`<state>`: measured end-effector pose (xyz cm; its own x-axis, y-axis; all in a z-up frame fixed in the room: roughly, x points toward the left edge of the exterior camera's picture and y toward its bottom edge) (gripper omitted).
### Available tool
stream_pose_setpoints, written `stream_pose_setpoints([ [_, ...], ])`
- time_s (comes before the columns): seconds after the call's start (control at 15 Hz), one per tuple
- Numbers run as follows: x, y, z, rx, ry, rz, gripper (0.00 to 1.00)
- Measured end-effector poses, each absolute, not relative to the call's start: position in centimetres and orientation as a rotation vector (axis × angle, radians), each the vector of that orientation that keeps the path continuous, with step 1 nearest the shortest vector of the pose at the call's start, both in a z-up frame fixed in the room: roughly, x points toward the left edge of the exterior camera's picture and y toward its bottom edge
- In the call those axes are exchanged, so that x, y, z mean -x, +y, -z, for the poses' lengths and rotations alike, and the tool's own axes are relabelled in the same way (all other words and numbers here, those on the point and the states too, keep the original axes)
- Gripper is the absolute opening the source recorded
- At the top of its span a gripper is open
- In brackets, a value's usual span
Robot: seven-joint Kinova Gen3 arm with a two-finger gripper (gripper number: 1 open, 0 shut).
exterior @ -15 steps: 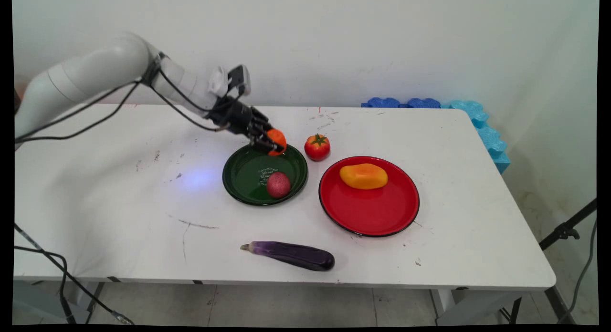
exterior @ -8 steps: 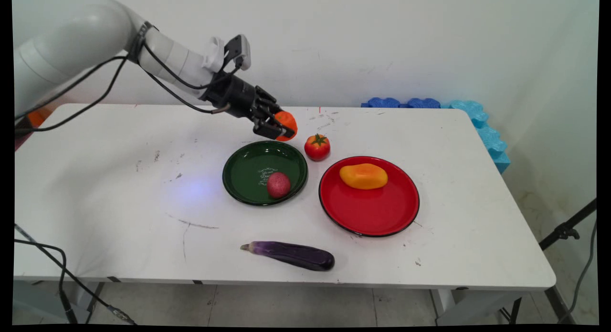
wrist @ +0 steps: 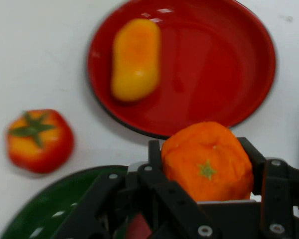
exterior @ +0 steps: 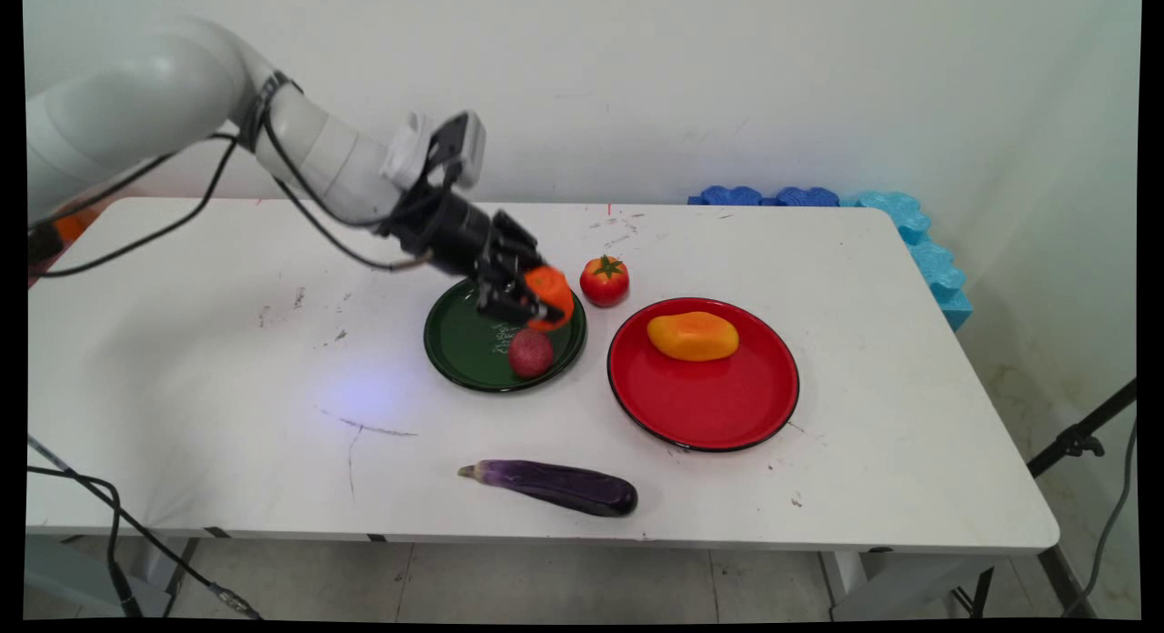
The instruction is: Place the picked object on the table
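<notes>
On the white desk (exterior: 227, 360), a red plate (exterior: 718, 406) carries a yellow mango (exterior: 693, 336). Beside it, a green plate (exterior: 464, 351) holds a reddish fruit (exterior: 530, 353). Above that plate's far right part the hand (exterior: 536, 303) is clamped on an orange (wrist: 207, 160), near a tomato (exterior: 605, 280).
</notes>
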<state>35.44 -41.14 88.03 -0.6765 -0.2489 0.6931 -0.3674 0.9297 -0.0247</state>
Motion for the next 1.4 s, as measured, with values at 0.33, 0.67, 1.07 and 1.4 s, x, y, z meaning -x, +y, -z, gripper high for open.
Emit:
stream_pose_setpoints([
  [0.33, -34.1, -39.2, -85.0, -0.405, -2.378, -0.136, 0.0],
  [0.67, -33.0, -37.8, -81.6, -0.403, -2.405, -0.069, 0.0],
  [1.07, -32.1, -37.0, -78.0, -0.424, -2.422, -0.054, 0.0],
  [1.4, -31.0, -36.8, -76.3, -0.411, -2.406, -0.059, 0.0],
])
